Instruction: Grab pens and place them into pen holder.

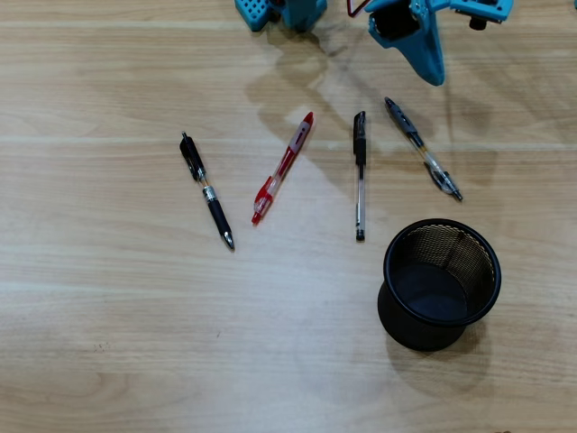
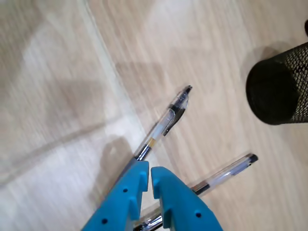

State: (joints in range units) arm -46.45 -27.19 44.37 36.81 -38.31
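Note:
Four pens lie apart on the wooden table in the overhead view: a black one with a silver band (image 1: 206, 189), a red translucent one (image 1: 284, 167), a clear black-capped stick (image 1: 360, 176) and a grey-clear clicker (image 1: 422, 149). The black mesh pen holder (image 1: 442, 281) stands upright and empty at the lower right. My blue gripper (image 1: 433, 77) is at the top right, just beyond the clicker's upper end. In the wrist view the gripper (image 2: 150, 166) is shut and empty above the near end of the clicker (image 2: 166, 122). The stick (image 2: 226, 171) lies to its right, the holder (image 2: 276, 91) at the right edge.
The arm's blue base parts (image 1: 279, 11) sit at the top edge of the overhead view. The table (image 1: 108, 316) is bare wood to the left and below the pens.

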